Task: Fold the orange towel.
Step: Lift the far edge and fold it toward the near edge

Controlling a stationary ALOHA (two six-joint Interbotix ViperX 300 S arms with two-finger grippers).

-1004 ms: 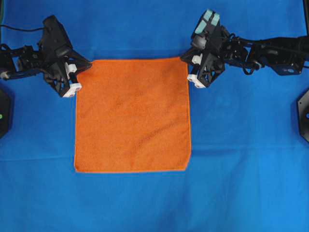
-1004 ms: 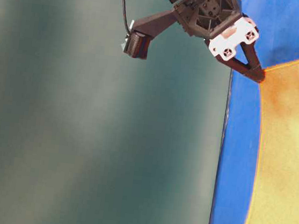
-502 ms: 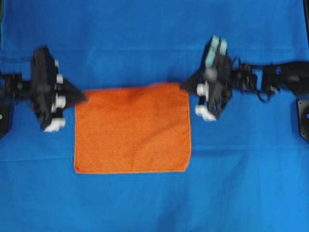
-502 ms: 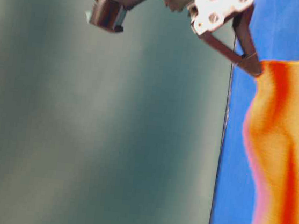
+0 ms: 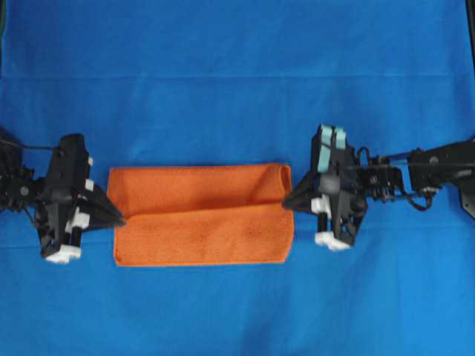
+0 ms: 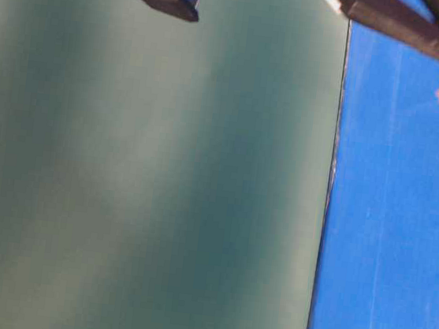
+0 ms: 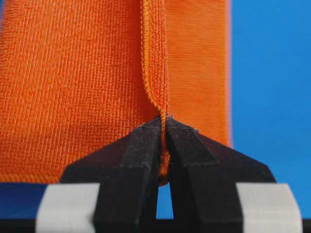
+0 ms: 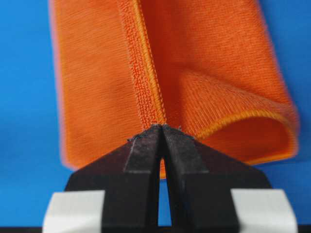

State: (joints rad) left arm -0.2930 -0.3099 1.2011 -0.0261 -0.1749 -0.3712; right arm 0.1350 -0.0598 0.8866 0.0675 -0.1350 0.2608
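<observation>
The orange towel (image 5: 202, 215) now lies long left to right, its far half drawn nearer than before. The left gripper (image 5: 119, 218) and right gripper (image 5: 286, 202) are clamped tight on its hem corners over the blue cloth (image 5: 237, 74).

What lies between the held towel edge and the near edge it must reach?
Nothing visible does. Both pincers, left and right, grip the orange towel; only its own bare lower layer lies ahead.

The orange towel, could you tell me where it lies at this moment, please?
In the overhead view the orange towel lies half-folded at the centre of the blue tablecloth, pinched between the left end effector and the right end effector.
</observation>
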